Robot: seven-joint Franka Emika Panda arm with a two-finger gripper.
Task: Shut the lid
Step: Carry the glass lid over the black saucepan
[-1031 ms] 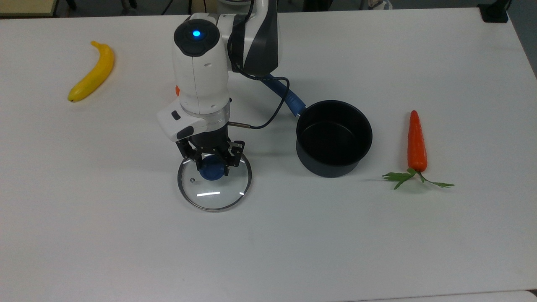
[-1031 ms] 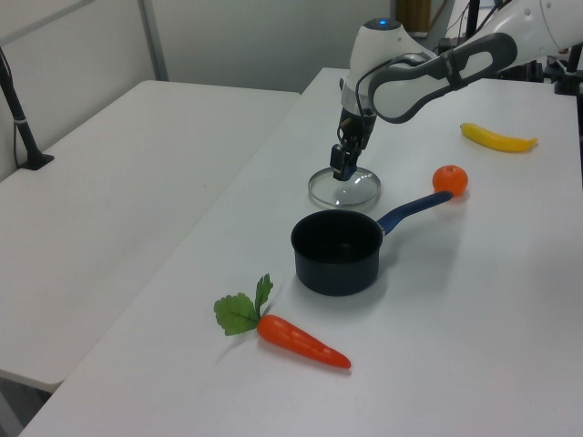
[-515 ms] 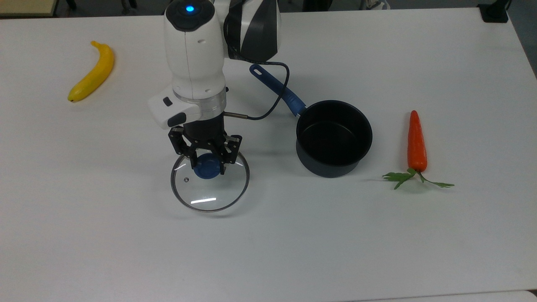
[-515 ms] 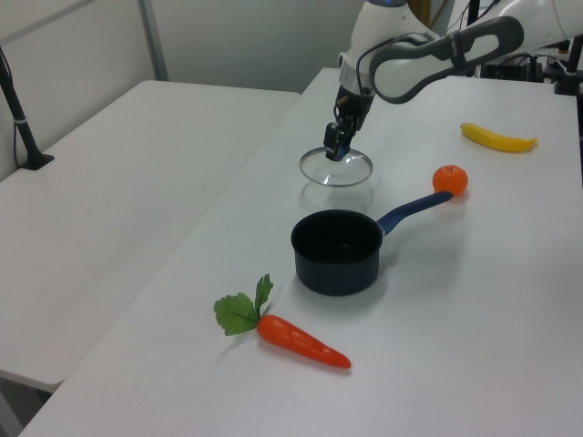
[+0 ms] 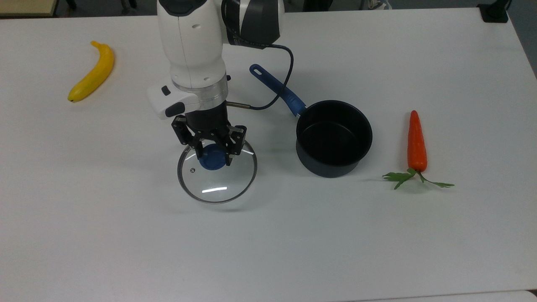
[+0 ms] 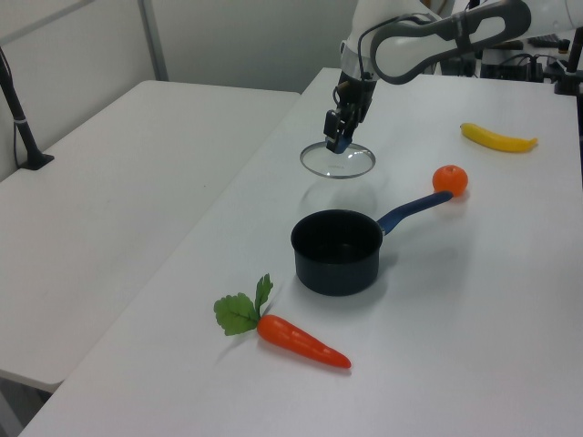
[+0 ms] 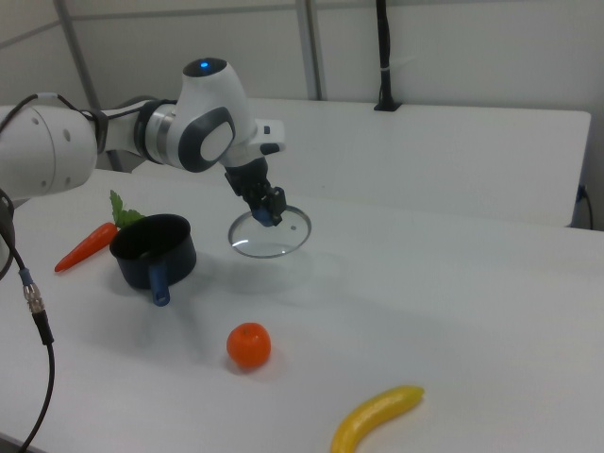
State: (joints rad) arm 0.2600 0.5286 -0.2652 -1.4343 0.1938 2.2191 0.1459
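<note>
The lid (image 5: 217, 178) is round clear glass with a metal rim and a blue knob (image 5: 212, 160), and it hangs in the air just under the claw (image 5: 213, 154), which pinches the knob tight between its two fingers. In the top view, the black pot (image 5: 334, 137) with the blue handle (image 5: 277, 89) sits open on the white table (image 5: 293, 243) to the top view's right of the claw. Farther out are the carrot (image 5: 416, 142) past the pot on the top view's right, the banana (image 5: 94, 73) well off to the top view's left, and, in the left view, an orange ball (image 6: 450, 179) standing clear behind the end of the pot's handle.
</note>
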